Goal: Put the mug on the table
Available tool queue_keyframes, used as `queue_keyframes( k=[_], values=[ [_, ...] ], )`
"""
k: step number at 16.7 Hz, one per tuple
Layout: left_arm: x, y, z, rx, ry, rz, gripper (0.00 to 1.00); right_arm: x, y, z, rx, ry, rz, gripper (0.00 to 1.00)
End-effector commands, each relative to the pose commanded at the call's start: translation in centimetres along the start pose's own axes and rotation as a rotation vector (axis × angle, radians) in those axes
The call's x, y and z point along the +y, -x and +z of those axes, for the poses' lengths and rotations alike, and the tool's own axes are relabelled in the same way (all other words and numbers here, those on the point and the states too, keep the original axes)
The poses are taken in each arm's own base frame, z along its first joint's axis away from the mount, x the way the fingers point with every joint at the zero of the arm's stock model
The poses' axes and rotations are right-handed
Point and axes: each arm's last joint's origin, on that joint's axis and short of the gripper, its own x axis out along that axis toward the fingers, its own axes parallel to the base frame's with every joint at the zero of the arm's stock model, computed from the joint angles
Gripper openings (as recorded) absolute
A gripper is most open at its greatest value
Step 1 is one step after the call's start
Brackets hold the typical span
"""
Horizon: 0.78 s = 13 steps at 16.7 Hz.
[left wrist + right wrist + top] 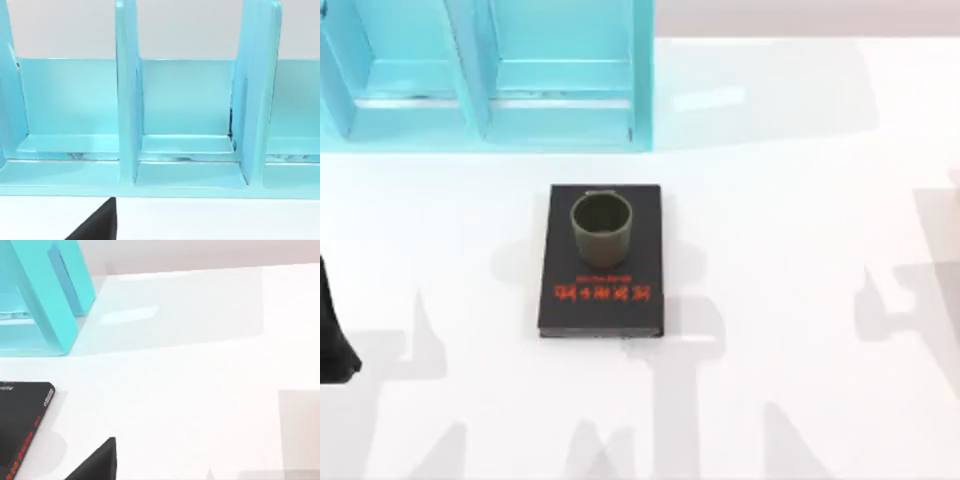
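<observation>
the mug stands upright on the black book — claw states can't be told.

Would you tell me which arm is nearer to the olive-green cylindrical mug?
Left. The left arm is at the white table's left edge, apart from the mug on the black book with red lettering; the right arm sits farther off to the right.

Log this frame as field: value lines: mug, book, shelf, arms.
mug: the mug stands upright on the black book, hollow top up, toward the book's far end
book: flat on the table, red lettering near its front end
shelf: turquoise shelf unit at the table's back left
left arm: dark part at the left edge, away from the mug
task: mug not yet on the table
</observation>
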Motion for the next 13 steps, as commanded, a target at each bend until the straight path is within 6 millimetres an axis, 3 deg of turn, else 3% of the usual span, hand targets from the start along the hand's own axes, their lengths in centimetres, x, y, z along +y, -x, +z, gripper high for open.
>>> queue_keyframes(
  k=[3,7,13],
  values=[
    [0.0,0.0,0.0,0.0,0.0,0.0,1.0,2.3,-2.6,3.5,0.274,-0.041,0.022,1.0],
    [0.0,0.0,0.0,0.0,0.0,0.0,1.0,6.5,-9.1,6.3,0.685,-0.049,-0.037,1.0],
    [0.0,0.0,0.0,0.0,0.0,0.0,1.0,14.8,-20.2,5.5,1.122,0.032,-0.235,1.0]
  ],
)
